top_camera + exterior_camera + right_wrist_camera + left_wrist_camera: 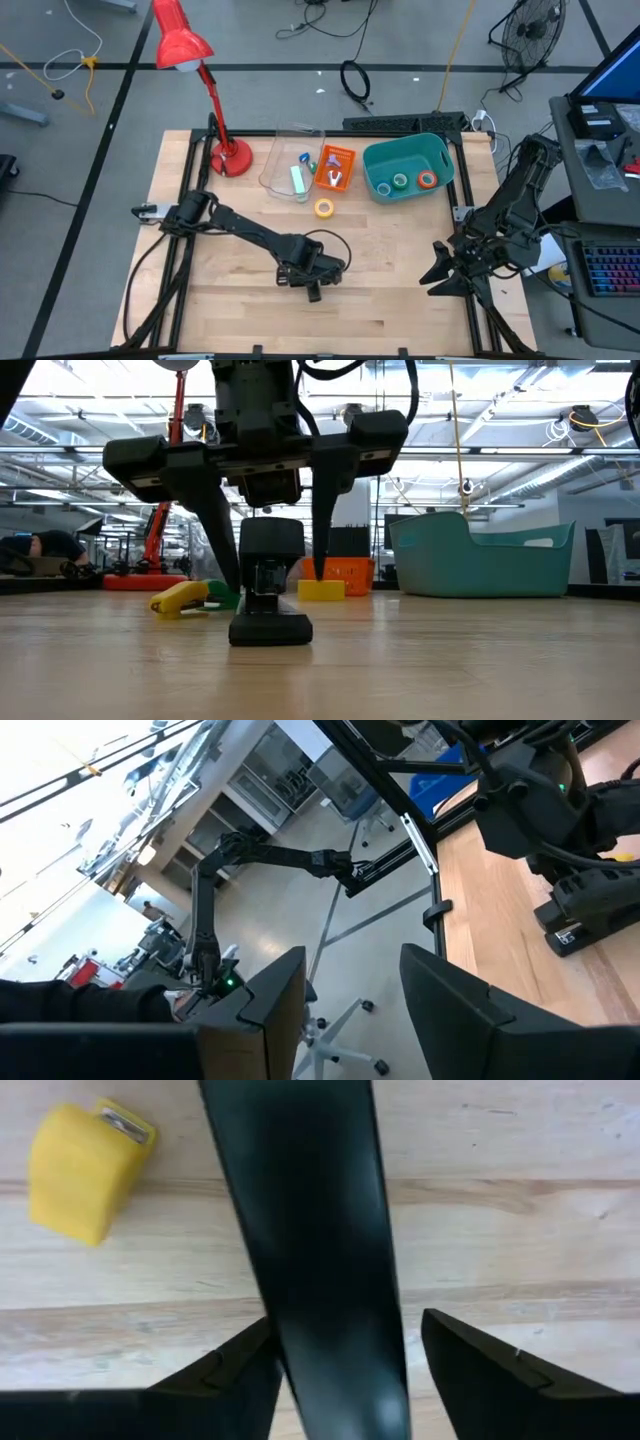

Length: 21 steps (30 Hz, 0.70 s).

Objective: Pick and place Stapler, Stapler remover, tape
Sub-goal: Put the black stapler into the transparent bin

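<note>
Table [400, 300] of pale wood carries everything, with a red lamp [185, 45] standing at its far left corner. At the far right sits a teal bin [440, 150] that already holds three tape rolls [400, 182], and beside it lie an orange box [335, 167] and a clear tray [275, 160]. The left arm reaches out to mid-table, where its gripper [270, 575] stands straight over the stapler [270, 585], one finger on each side and the jaws fairly wide, not visibly pressing on it yet. That is the relation the grasp depends on: the stapler lies directly between the fingers, its long axis running roughly front to back, across the line on which the fingers close, so they should meet its narrow flanks. It is black and glossy, resting flat on the wood near the front. The right gripper [345, 1005] waits above the table's right side, fingers parted and empty, much farther from the work. A yellow roll [324, 208] lies loose just in front of the orange box, and a small yellow remover [85, 1165] sits near the stapler.
</note>
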Motion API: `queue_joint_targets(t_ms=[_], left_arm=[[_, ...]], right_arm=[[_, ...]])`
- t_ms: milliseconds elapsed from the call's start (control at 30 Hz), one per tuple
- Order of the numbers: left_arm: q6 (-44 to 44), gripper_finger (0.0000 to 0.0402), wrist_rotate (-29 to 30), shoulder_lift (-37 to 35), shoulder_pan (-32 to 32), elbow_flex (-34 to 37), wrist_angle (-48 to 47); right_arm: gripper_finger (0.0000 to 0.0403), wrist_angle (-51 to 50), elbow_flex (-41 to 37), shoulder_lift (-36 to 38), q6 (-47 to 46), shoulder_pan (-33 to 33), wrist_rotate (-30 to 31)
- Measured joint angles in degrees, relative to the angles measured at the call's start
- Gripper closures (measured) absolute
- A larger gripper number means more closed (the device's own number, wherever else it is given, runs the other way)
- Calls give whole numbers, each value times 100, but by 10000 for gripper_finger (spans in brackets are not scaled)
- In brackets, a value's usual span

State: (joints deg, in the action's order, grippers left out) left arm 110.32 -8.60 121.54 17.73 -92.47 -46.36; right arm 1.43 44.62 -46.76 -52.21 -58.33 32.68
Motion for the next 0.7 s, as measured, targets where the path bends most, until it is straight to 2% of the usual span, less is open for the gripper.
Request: queue_joint_targets(t_ms=[233,367,533,700], left_arm=[[-210,234,-279,0,-94,0,9],[-265,260,-345,0,-122,0,69],[-490,260,-344,-1,-129,-7,410],[-757,248,-216,-157,-243,-285,147]], right_arm=[[245,2,0,0,42,0,1],[245,2,0,0,44,0,1],[245,2,0,0,46,0,0],[245,0,0,0,64,0,-1]])
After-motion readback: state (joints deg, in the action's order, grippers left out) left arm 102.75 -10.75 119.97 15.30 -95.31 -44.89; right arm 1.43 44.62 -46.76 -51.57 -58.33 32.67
